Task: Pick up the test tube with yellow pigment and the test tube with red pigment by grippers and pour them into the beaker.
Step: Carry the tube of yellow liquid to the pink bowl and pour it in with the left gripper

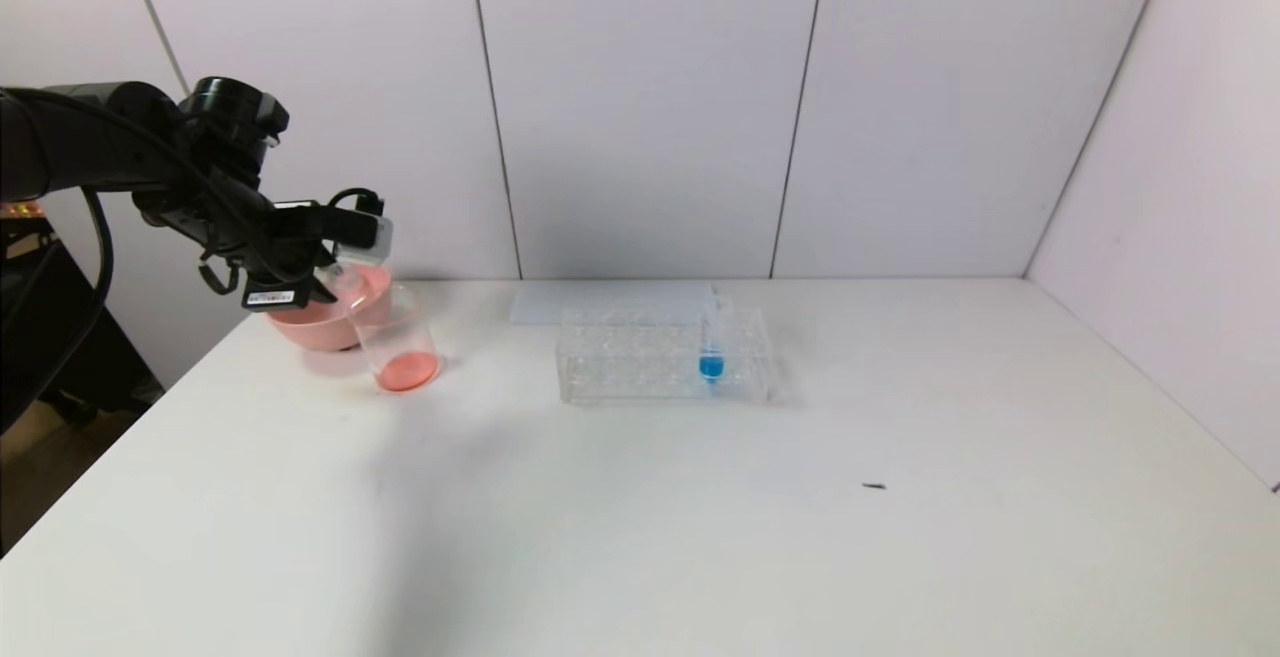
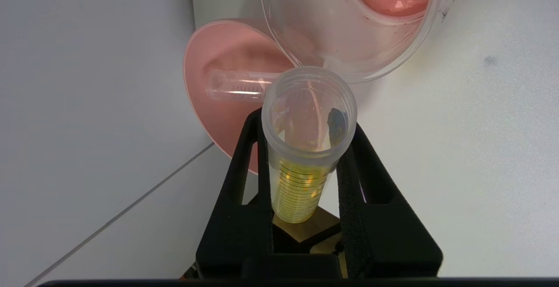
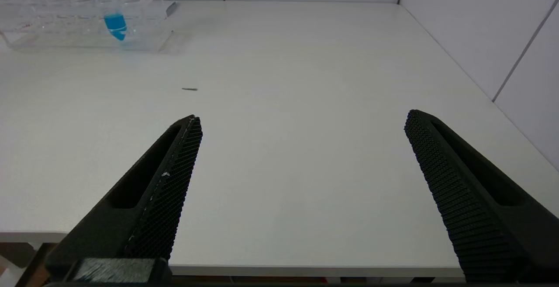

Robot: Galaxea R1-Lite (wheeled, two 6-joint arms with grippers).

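Clamping the test tube with yellow pigment [image 2: 301, 164] in my left jaws [image 2: 305, 156], I hold it near the beaker [image 2: 349, 25] rim for pouring; right jaws [image 3: 301, 160] spread, idle.

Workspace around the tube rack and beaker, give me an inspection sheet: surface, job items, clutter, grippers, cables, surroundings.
Surface: white table, one small dark speck.
Job's things: yellow test tube clamped in the left gripper, mouth near the beaker; beaker holds orange-red liquid. An emptied tube lies in the pink bowl.
Clutter: clear rack with one blue-liquid tube; flat pale sheet behind it.
Grippers: left shut on the tube above the beaker; right gripper open, parked over the table's near edge, holding nothing.
Cables: black cables along the left arm.
Surroundings: pale panelled walls.
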